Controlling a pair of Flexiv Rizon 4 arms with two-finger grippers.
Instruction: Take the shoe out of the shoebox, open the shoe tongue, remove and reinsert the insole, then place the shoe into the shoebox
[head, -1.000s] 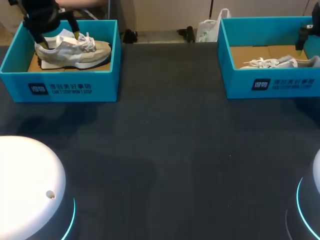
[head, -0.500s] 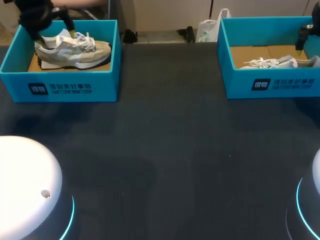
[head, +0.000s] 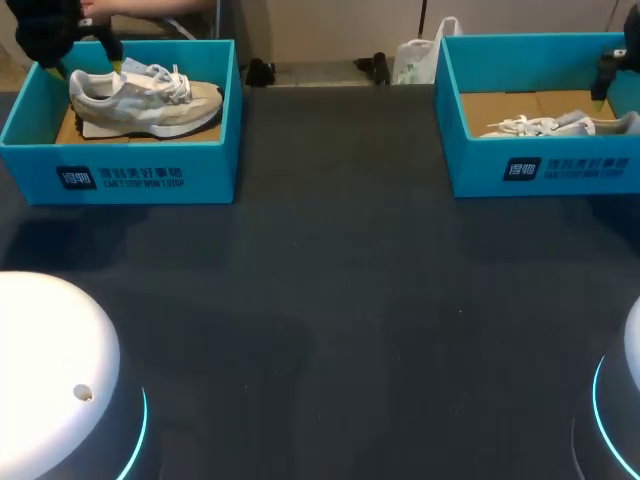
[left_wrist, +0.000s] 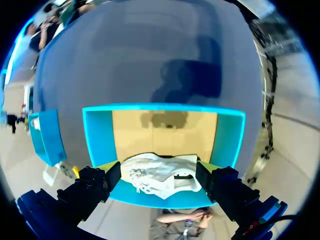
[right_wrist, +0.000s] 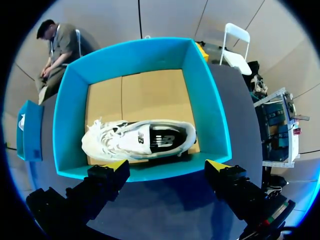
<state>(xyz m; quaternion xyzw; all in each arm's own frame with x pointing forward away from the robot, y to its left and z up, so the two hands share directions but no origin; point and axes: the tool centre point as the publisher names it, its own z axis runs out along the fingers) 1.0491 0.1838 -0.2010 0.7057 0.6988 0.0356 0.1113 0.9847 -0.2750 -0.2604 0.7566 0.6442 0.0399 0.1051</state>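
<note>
Shoe (head: 145, 98) rests inside our left shoebox (head: 130, 175), unmoved. Our left gripper (head: 88, 65) has moved toward the shoebox's far corner, fingers spread and empty. We judge the shoe not yet grasped, not picked up.

Dim even light, soft shadows, fisheye-warped edges

our left shoebox (head: 212, 172) and right shoebox (head: 472, 165) are bright turquoise with tan floors; the tabletop (head: 350, 300) is dark charcoal. we see a cream-and-grey shoe (head: 150, 98) with white laces, and a white shoe (right_wrist: 131, 142) that is black inside.
</note>
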